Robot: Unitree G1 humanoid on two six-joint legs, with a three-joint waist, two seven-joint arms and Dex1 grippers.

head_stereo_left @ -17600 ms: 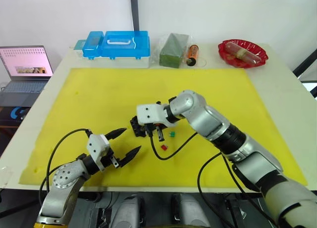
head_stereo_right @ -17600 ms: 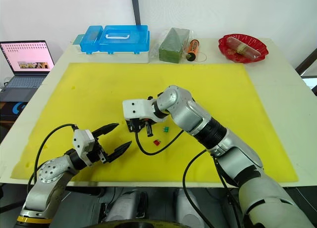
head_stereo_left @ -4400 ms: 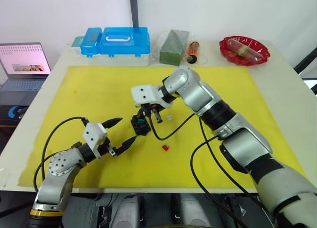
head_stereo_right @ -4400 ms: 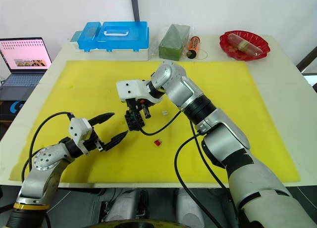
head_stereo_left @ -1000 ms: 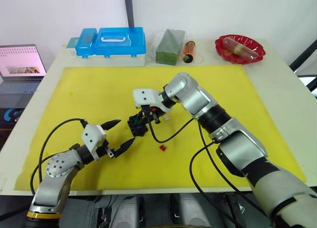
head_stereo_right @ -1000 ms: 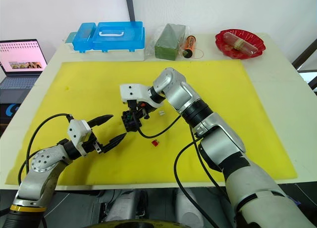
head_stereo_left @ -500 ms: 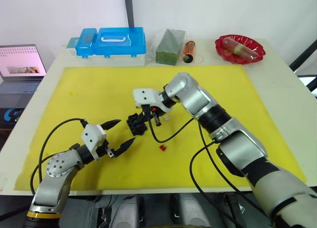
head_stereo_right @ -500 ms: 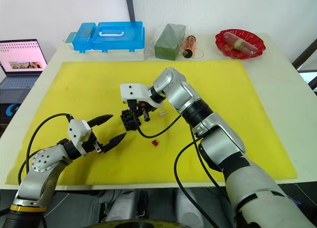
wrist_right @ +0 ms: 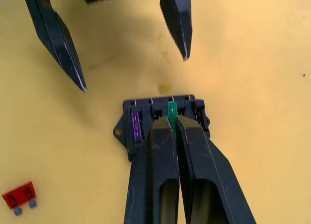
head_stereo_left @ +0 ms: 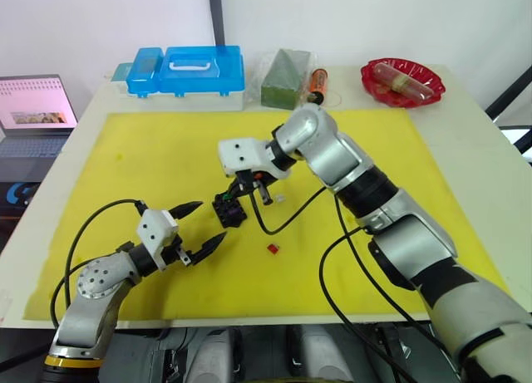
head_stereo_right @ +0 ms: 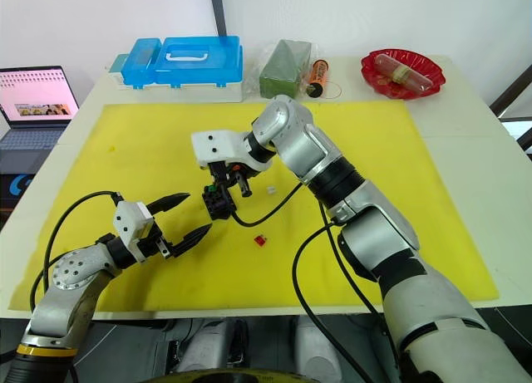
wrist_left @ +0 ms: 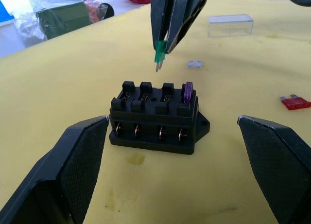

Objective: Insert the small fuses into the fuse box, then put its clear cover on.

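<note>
Fuse box point(wrist_left: 155, 118), blocky black plastic, sits mid yellow mat point(head_stereo_left: 150, 150) with purple fuse point(wrist_left: 188, 92) slotted | right pincer point(wrist_left: 163, 51) clenched on green fuse point(wrist_left: 159, 46), prongs just above box | left pincer point(head_stereo_left: 204, 224) spread wide, empty, near side | red fuse point(head_stereo_left: 273, 248) loose | clear cover point(wrist_left: 230, 25) farther off

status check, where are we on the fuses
Right tool shut on green fuse, above fuse box. Left tool open, idle. Purple fuse seated. Red fuse on mat.
</note>
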